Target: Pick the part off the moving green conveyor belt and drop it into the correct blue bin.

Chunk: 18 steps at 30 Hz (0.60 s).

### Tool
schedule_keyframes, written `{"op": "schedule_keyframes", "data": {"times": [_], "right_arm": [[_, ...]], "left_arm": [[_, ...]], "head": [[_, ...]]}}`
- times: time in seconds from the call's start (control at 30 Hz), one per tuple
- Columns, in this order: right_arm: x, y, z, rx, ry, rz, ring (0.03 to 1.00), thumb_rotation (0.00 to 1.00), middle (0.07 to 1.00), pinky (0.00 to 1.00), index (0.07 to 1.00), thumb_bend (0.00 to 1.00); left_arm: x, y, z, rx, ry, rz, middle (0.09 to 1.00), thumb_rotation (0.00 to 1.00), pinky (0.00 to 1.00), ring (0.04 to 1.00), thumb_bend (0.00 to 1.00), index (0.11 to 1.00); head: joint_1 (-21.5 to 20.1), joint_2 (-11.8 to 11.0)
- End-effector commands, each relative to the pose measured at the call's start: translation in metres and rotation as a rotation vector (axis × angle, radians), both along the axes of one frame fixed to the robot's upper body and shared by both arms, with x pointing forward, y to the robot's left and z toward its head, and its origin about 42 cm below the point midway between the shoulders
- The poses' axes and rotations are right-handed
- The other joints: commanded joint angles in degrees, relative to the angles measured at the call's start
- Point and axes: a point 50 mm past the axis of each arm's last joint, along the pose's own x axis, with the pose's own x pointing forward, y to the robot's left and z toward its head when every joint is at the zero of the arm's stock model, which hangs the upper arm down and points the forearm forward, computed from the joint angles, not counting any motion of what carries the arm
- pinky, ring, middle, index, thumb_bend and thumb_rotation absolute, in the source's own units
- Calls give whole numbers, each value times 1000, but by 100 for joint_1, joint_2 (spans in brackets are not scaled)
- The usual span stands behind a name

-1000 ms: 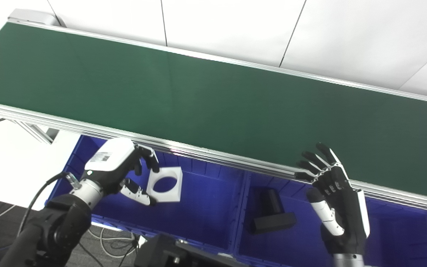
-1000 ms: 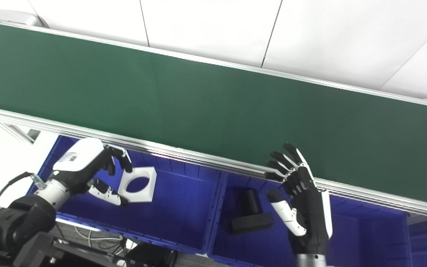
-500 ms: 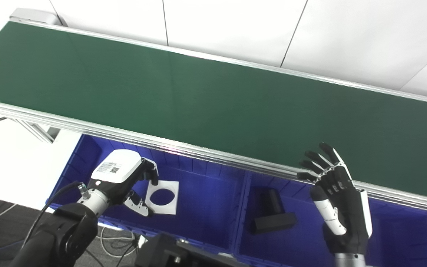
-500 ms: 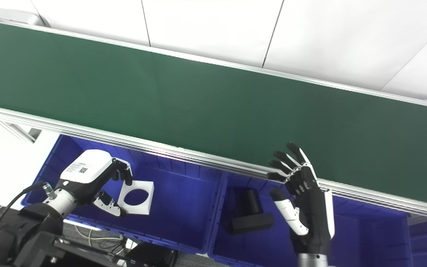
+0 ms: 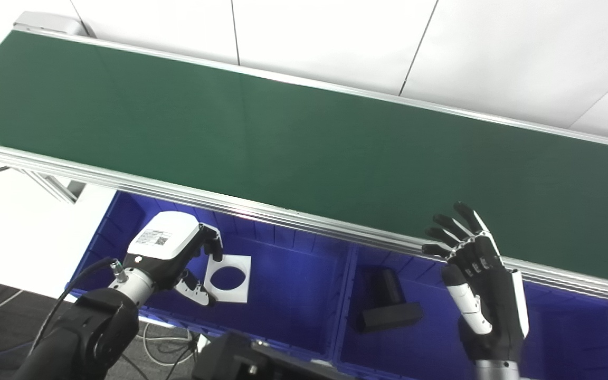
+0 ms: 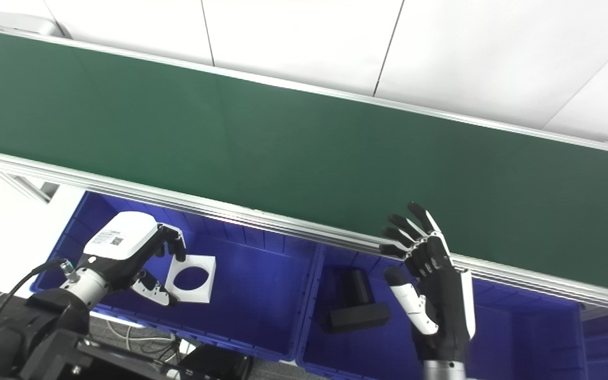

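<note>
While left hand [image 5: 169,253] seemingly pinches white part [image 5: 227,271], right hand [image 5: 481,290] spreads.

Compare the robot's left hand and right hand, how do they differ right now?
The left hand pinches the white square part over the left blue bin; the right hand holds nothing. The left hand's fingers curl onto the part; the right hand's are spread and raised by the conveyor's edge. Both are black and white.

belt [image 5: 304,142] ran off both side edges | white part [image 5: 227,272] near edge hidden by left hand [image 5: 169,253] (grip perhaps loosened) | right bin [image 5: 568,338] cut off below
</note>
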Motion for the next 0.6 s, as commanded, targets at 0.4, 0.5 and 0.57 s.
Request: {"op": "schedule_keyframes", "data": {"times": [0.4,0.5,0.57], "right_arm": [[1,3,8,14,-48,6,732,584,783,612,885,684],[1,4,8,15,-47,7,734,580,784,617,885,683],[2,4,7,16,-47,8,735,572,784,617,883,677]], "left_arm": [[3,1,8,36,69,30,862,85,731,815,789,868],[3,1,9,48,60,25,867,80,736,818,802,877],[4,1,10,46,48,23,869,63,741,820,798,883]], "head": [[-58,-34],[-87,-48],[-111,-56]]}}
